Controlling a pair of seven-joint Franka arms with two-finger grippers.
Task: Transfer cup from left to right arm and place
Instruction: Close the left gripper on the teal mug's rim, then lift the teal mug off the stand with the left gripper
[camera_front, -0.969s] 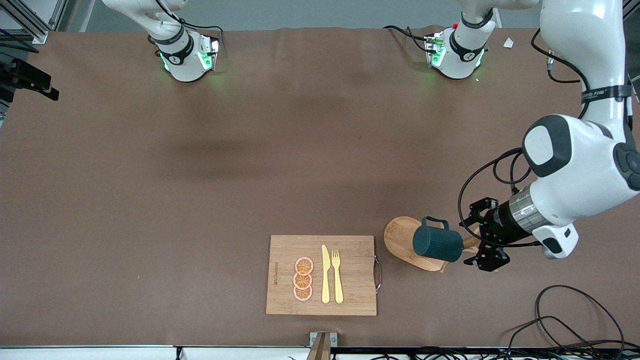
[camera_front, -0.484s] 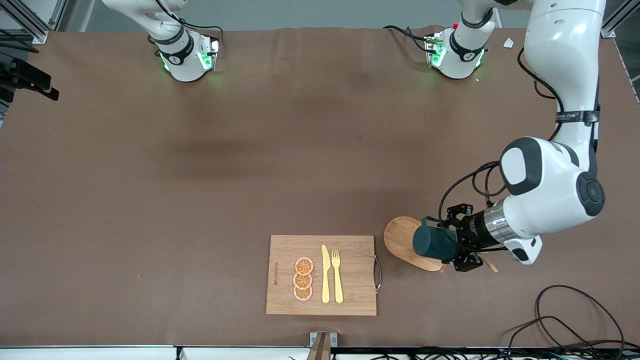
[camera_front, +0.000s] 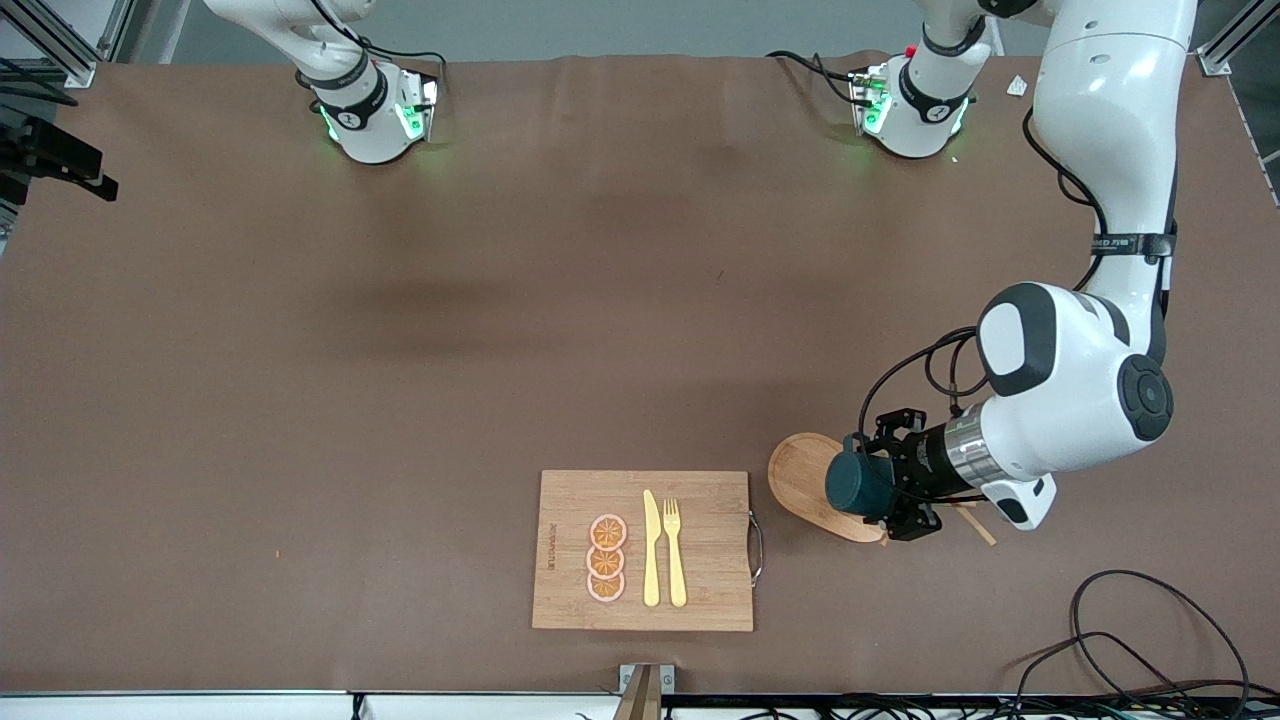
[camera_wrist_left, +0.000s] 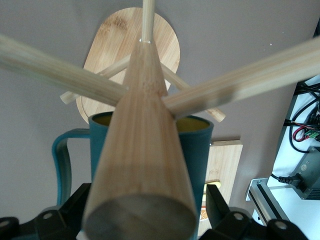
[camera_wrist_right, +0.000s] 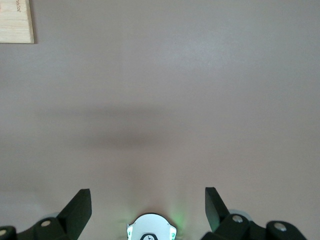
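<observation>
The dark teal ribbed cup (camera_front: 855, 485) hangs tilted on the wooden peg rack (camera_front: 800, 478), near the front camera toward the left arm's end of the table. My left gripper (camera_front: 888, 490) is open, with one finger on each side of the cup's body. In the left wrist view the cup (camera_wrist_left: 197, 145), with its mustard inside and loop handle, sits between my fingers (camera_wrist_left: 216, 200). The rack's post (camera_wrist_left: 142, 125) passes in front of the cup and hides part of it. My right gripper (camera_wrist_right: 148, 200) is open and empty, high over bare table near its own base, at the left edge of the front view.
A wooden cutting board (camera_front: 700, 545) with a yellow knife, a fork and three orange slices lies beside the rack, toward the right arm's end. Black cables (camera_front: 1150, 640) lie at the table's front corner on the left arm's end.
My left gripper has moved from beside the rack toward the cup, and its open fingers now straddle the cup. The cup and rack have not moved.
</observation>
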